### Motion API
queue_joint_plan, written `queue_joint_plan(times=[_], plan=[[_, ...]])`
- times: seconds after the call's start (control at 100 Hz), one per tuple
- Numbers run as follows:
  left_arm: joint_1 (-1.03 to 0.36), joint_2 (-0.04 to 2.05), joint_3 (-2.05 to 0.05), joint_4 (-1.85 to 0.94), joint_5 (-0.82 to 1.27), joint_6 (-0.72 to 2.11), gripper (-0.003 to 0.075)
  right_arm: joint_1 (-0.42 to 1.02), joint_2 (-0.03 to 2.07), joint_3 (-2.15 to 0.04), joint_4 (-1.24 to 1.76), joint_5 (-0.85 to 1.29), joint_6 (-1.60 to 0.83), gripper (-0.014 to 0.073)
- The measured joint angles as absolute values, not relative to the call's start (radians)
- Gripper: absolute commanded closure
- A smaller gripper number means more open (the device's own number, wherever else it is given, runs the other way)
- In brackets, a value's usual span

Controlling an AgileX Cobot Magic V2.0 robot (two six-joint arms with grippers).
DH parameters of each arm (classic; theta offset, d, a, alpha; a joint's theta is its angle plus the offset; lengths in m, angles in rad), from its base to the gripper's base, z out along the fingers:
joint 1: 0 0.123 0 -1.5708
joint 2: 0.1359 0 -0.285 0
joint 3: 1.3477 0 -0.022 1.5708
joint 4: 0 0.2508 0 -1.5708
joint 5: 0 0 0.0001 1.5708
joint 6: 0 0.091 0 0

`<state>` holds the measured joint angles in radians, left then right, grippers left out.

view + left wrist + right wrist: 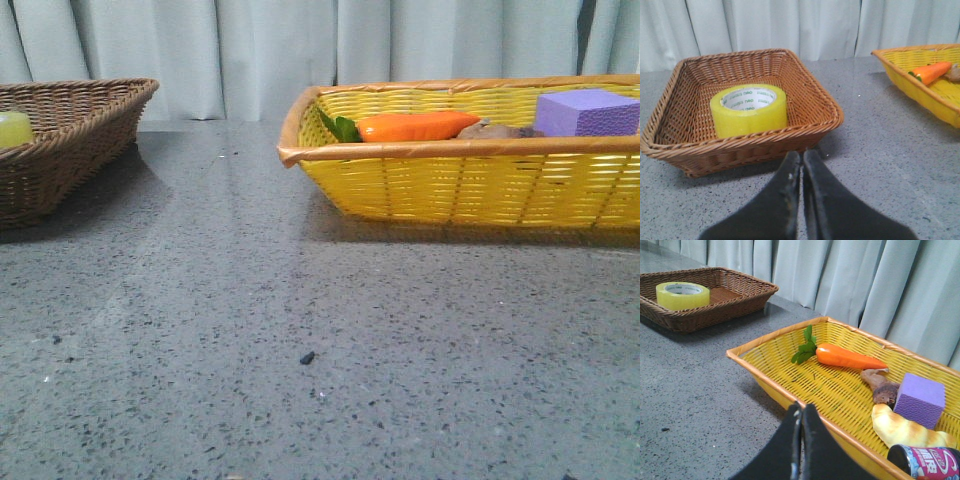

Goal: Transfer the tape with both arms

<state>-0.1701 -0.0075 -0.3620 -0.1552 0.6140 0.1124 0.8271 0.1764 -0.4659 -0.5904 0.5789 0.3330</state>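
Note:
The tape (748, 109), a thick yellow roll with a white core printed in green, lies flat inside the brown wicker basket (815, 122). The right wrist view shows the tape (682, 295) far off in that basket (740, 297), and the front view catches only a yellow sliver of the tape (14, 129) at the left edge. My left gripper (802, 156) is shut and empty, just outside the brown basket's near rim. Shut and empty too, my right gripper (802, 408) hangs by the near rim of the yellow basket (770, 382). Neither gripper shows in the front view.
The yellow basket (450, 185) at the right holds an orange carrot (847, 356), a purple foam block (919, 399), a bread roll (897, 427), a brown piece (882, 389) and a can (922, 461). Grey speckled tabletop (300, 320) lies between the two baskets.

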Motion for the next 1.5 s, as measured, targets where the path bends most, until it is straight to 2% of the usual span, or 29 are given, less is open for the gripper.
queue_joint_plan(times=[0.21, 0.47, 0.86, 1.5], plan=[[-0.164, -0.007, -0.218, -0.033, 0.427, 0.085, 0.0741, 0.827, 0.176, -0.466, -0.591, 0.579, 0.333, 0.066], [-0.126, -0.007, -0.02, -0.018, 0.225, -0.023, 0.0741, 0.827, 0.176, -0.466, -0.591, 0.579, 0.333, 0.066], [-0.088, -0.007, 0.003, -0.016, 0.327, -0.032, 0.0741, 0.827, 0.176, -0.466, -0.592, 0.579, 0.333, 0.066], [-0.086, -0.007, 0.003, -0.016, 0.327, -0.038, 0.0741, 0.827, 0.176, -0.466, -0.592, 0.579, 0.333, 0.066]])
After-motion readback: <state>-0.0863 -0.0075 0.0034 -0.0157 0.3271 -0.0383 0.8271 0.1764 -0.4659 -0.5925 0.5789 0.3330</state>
